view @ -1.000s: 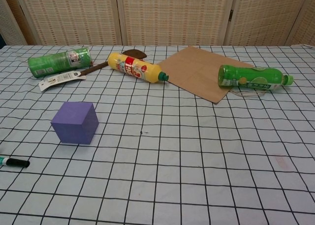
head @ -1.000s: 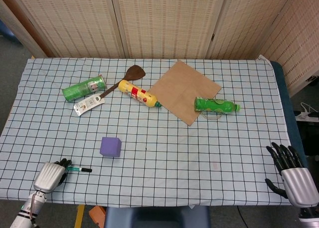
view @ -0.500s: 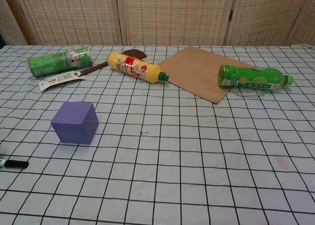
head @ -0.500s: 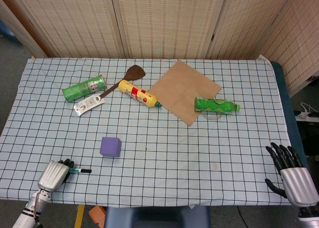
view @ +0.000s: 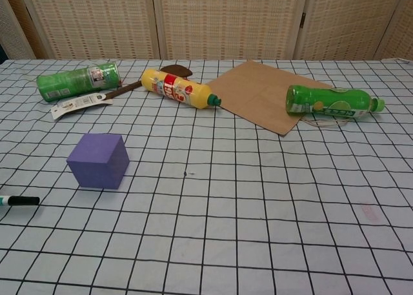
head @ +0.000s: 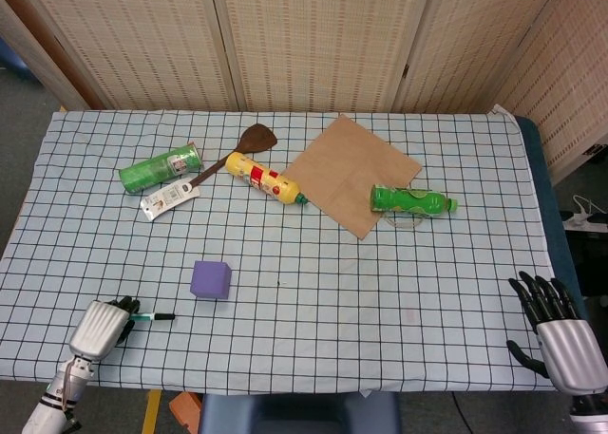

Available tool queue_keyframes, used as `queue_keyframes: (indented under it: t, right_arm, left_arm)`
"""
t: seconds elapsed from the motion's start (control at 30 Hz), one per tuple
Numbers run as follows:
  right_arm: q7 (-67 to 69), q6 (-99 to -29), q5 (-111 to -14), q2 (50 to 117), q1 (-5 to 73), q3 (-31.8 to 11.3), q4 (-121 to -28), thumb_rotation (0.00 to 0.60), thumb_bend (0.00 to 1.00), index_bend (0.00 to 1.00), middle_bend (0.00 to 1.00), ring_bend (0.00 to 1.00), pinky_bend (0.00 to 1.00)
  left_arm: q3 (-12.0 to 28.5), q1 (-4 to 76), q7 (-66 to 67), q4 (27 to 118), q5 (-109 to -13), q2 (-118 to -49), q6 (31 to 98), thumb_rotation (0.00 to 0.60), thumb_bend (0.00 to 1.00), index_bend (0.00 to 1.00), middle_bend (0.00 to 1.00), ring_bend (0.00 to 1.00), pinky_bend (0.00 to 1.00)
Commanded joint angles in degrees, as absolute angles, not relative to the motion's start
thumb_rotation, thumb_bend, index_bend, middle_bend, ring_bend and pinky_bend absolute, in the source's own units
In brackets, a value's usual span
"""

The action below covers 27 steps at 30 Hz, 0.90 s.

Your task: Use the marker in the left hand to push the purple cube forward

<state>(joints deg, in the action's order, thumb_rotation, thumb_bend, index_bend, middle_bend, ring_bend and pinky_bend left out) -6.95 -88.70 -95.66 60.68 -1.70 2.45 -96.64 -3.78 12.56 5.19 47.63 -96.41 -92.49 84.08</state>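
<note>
No lettering reads clearly anywhere on the bench. The yellow bottle (view: 180, 90) carries a red label with white characters too blurred to make out. The green can (view: 78, 81) and the flat packet (view: 81, 104) show print too small to read.

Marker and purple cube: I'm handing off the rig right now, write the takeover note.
Left hand holds the marker, black tip pointing right, low over the cloth near the front edge.
Right hand is open at the front right corner, holding nothing.
Purple cube sits ahead and right of the marker tip, not touched.
Done: marker in hand.
Left: bring the tip behind the cube, push it forward.
</note>
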Motion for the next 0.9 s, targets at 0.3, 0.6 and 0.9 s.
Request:
queue_keyframes:
  t: [0.3,0.6,0.9]
  right_arm:
    - [-9.1,-87.2,-94.4,61.5,-1.1,2.1,-96.9,0.6,0.13,0.0,0.0,0.0,0.0]
    - [-10.3,-87.2,-93.9,62.0,-1.1,1.9,-97.1,0.6,0.13,0.0,0.0,0.0,0.0]
    - [-11.0,-86.5,-93.5,62.3,-0.9,1.9,-97.1,0.6,0.13,0.0,0.0,0.0,0.0]
  left_arm:
    - [-1.8,17.5,-10.9,38.7,-96.5,-91.2,83.9,0.6,0.65,0.79,0.8,0.81,1.0]
    - [-2.4,21.2,-13.2,32.5,-96.9,-93.1,80.1,0.6,0.65,0.8,0.8,0.81,1.0]
    - [-3.5,23.3,-13.1,29.7,-97.3,-94.7,78.1,0.6,0.65,0.8,0.8,0.81,1.0]
